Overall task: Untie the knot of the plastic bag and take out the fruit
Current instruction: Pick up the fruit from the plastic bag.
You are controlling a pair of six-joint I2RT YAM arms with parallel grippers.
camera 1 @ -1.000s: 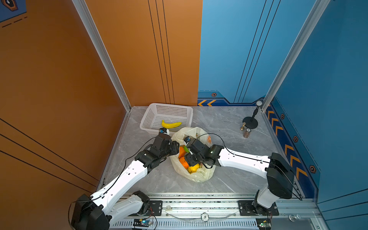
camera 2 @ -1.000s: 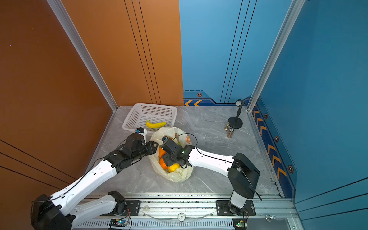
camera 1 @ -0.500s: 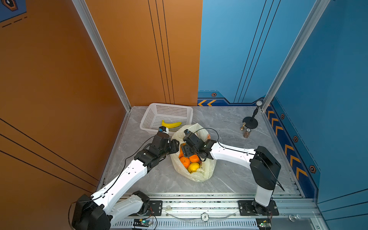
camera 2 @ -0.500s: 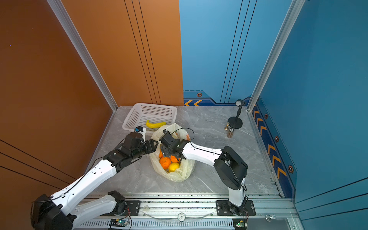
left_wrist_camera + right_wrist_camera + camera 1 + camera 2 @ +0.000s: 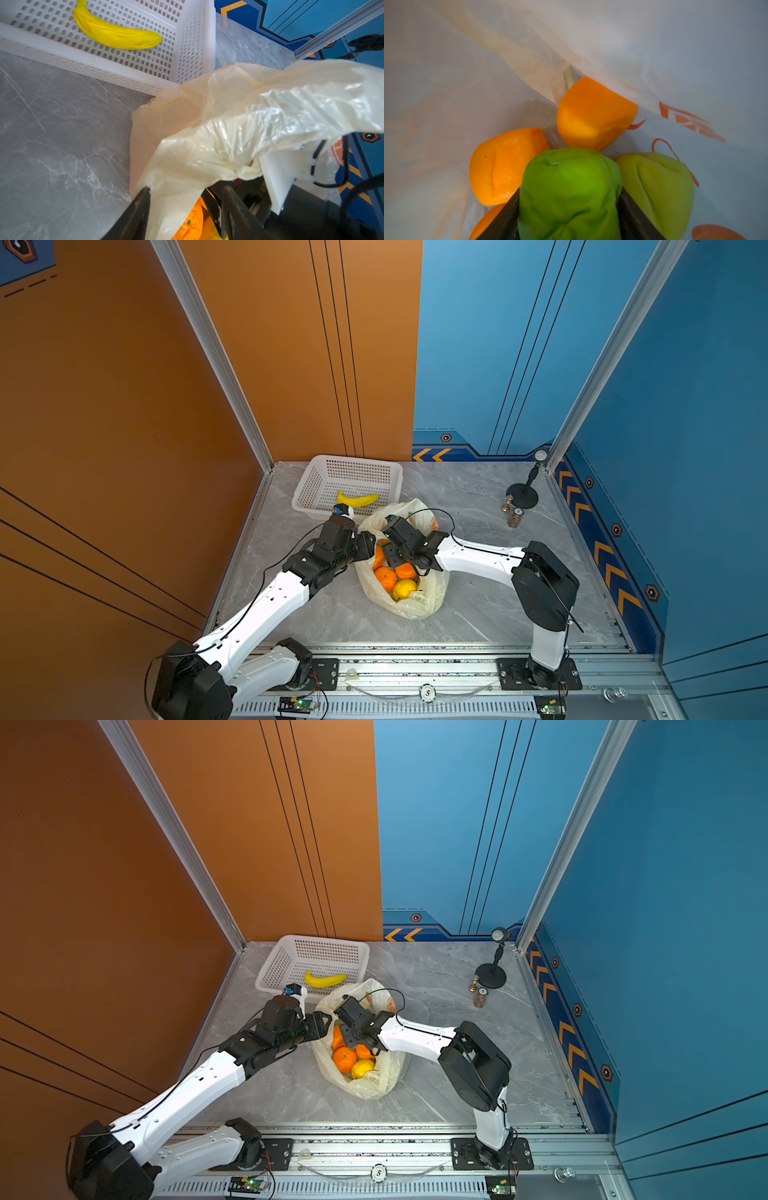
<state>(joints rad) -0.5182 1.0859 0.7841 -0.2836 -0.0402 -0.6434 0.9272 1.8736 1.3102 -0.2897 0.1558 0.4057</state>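
The pale-yellow plastic bag (image 5: 419,601) (image 5: 374,1085) lies on the table with its mouth open; no knot shows. Oranges (image 5: 386,578) and a yellow citrus (image 5: 404,589) lie inside. My right gripper (image 5: 390,559) (image 5: 569,190) is deep in the bag, shut on a green apple (image 5: 569,178), beside a yellow-green pear (image 5: 658,187) and two oranges (image 5: 593,116). My left gripper (image 5: 370,545) (image 5: 187,189) stands open at the bag's left rim (image 5: 207,145). One of its fingers (image 5: 143,199) is outside the film, the other inside.
A white perforated basket (image 5: 307,489) holding a banana (image 5: 357,500) stands just behind the bag and the left gripper. At the back right are a black stand (image 5: 522,494) and a small jar (image 5: 516,517). Walls close three sides.
My right gripper pushed farther into the bag and its jaws closed on the green apple. The left gripper stayed at the bag's rim.
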